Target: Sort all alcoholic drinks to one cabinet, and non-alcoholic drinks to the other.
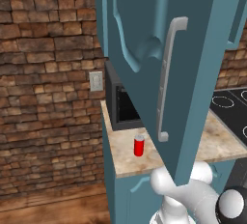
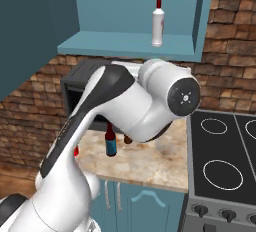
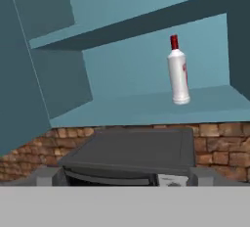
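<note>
Here, in the left base view, an open cabinet door (image 1: 193, 63) with a pale handle (image 1: 169, 73) stands in the foreground. Beyond it a red can (image 1: 139, 145) stands upright on the counter (image 1: 125, 158), just in front of the dark microwave (image 1: 120, 100). A light switch (image 1: 96, 81) sits on the brick wall (image 1: 48, 97), and the stove (image 1: 231, 105) lies at the right edge. In the right base view, the pale bottle (image 2: 158, 23) with its red cap stands upright on the shelf (image 2: 125, 43) of the open upper cabinet, toward the right side. The arm (image 2: 130, 106) rises across the picture; behind it a dark bottle (image 2: 110, 142) with a blue label stands on the counter, and a sliver of red shows at the arm's left edge. In the hand view, the pale bottle stands apart on the shelf, tilted in the picture as the whole view is, above the microwave's top. The gripper's jaws stand wide open, holding nothing.
</note>
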